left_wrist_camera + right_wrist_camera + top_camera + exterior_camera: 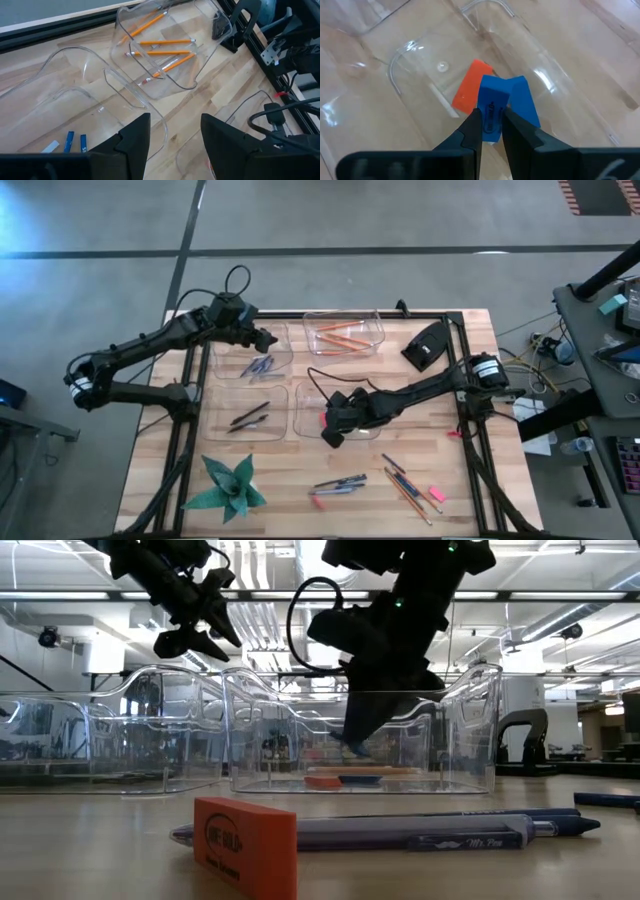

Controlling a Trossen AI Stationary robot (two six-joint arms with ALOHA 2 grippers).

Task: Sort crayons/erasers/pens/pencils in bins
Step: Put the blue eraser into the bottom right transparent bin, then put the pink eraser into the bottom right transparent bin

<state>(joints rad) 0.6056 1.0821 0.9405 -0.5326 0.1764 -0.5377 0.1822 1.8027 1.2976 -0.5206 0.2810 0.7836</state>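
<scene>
Right tool (pixel 491 131) clamped on blue eraser (pixel 492 107) inside bin (pixel 400 65), clear of walls; left tool (pixel 172 135) apart.

Both arms reaching in over the counter, one claw gripping, one empty.

Right arm stretched across from the right edge, wrist pitched down; right claw (pixel 490 125) low, fingers (pixel 472 131) pinched on a blue eraser (pixel 492 102). Left arm bent in from the left, left claw (pixel 172 140) held high, fingers (pixel 135 137) apart, nothing between them.
</scene>
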